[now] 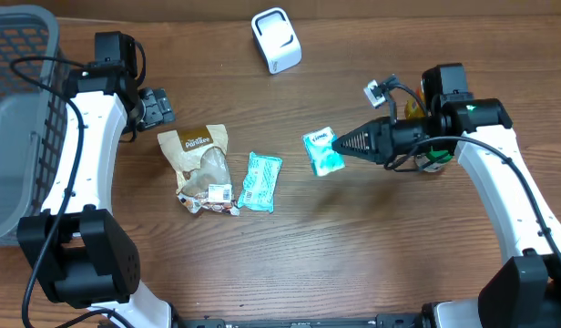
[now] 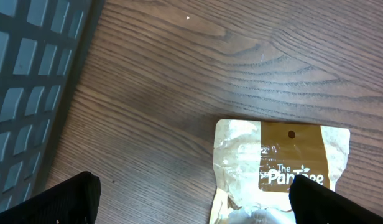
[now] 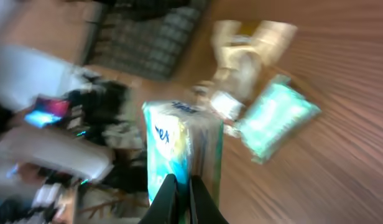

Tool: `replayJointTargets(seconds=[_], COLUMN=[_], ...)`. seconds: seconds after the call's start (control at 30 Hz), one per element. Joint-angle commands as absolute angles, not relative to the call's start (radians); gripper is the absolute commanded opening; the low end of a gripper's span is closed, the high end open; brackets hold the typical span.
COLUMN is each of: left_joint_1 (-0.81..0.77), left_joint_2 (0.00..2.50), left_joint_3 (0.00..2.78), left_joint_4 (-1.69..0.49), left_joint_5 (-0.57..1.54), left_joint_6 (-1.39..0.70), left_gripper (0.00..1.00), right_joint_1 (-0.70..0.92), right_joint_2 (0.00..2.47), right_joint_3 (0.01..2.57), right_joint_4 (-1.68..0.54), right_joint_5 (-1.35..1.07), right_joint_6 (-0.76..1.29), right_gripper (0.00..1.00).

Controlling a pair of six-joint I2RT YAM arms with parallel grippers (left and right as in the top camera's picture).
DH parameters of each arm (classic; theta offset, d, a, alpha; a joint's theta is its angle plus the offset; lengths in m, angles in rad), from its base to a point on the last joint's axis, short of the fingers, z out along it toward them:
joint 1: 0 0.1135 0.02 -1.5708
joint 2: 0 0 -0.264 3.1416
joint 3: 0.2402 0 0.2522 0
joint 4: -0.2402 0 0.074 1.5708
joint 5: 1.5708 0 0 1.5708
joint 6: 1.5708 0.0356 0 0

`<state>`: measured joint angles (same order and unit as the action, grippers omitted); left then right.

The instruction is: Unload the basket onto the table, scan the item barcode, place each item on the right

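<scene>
Teal packet (image 1: 322, 151) is pinched by the right gripper (image 1: 342, 144) and held above mid-table. The white scanner (image 1: 276, 39) lies beyond it, toward the far edge. The left gripper (image 1: 158, 107) is shown spread and empty.

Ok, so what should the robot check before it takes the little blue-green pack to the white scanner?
1. Grip: right gripper shut on the tissue pack: ok.
2. Pack apart from the other teal packet and the brown pouch: ok.
3. Barcode side showing: cannot tell, the wrist view is blurred.
4. Way over the table to the white scanner bare: ok.
5. Other arm: left gripper open, off by the pouch's far end: ok.
</scene>
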<state>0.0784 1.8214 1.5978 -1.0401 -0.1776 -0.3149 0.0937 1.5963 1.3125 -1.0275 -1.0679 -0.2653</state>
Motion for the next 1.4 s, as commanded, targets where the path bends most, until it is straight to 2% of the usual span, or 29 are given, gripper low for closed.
replayJointTargets(seconds=[0.0, 0.23, 0.4, 0.57, 0.6, 0.63, 0.67, 0.73, 1.03, 1.37], left_joint_1=[0.072, 0.072, 0.071, 0.071, 0.071, 0.071, 0.071, 0.071, 0.071, 0.071], left_joint_2=[1.805, 1.805, 1.805, 1.805, 1.805, 1.805, 1.805, 1.805, 1.805, 1.805], left_joint_3=[1.606, 1.606, 1.606, 1.606, 1.606, 1.606, 1.606, 1.606, 1.606, 1.606], left_joint_4=[-1.039, -1.039, -1.039, -1.039, -1.039, -1.039, -1.039, -1.039, -1.039, -1.039], left_joint_5=[-0.19, -0.191, -0.19, -0.19, -0.19, -0.19, -0.191, -0.191, -0.191, -0.19], left_joint_6=[-0.311, -0.311, -0.311, -0.311, -0.311, -0.311, -0.311, -0.311, -0.311, -0.311], left_gripper=[1.0, 1.0, 1.0, 1.0, 1.0, 1.0, 1.0, 1.0, 1.0, 1.0], right_joint_1=[0.155, 0.318, 0.353, 0.353, 0.354, 0.355, 0.357, 0.36, 0.372, 0.382], right_joint_2=[1.571, 1.571, 1.572, 1.588, 1.598, 1.614, 1.633, 1.673, 1.872, 1.966], right_joint_3=[1.314, 1.33, 1.468, 1.476, 1.472, 1.468, 1.464, 1.459, 1.459, 1.459], right_joint_4=[-0.973, -0.838, -0.899, -1.002, -1.01, -1.008, -1.0, -0.977, -0.919, -0.875], right_joint_5=[-0.726, -0.432, -0.381, -0.29, -0.282, -0.281, -0.28, -0.274, -0.292, -0.292], right_joint_6=[0.002, 0.181, 0.194, 0.194, 0.192, 0.189, 0.181, 0.175, 0.144, 0.127], right_gripper=[0.04, 0.04, 0.03, 0.04, 0.1, 0.3, 0.43, 0.5, 0.48, 0.47])
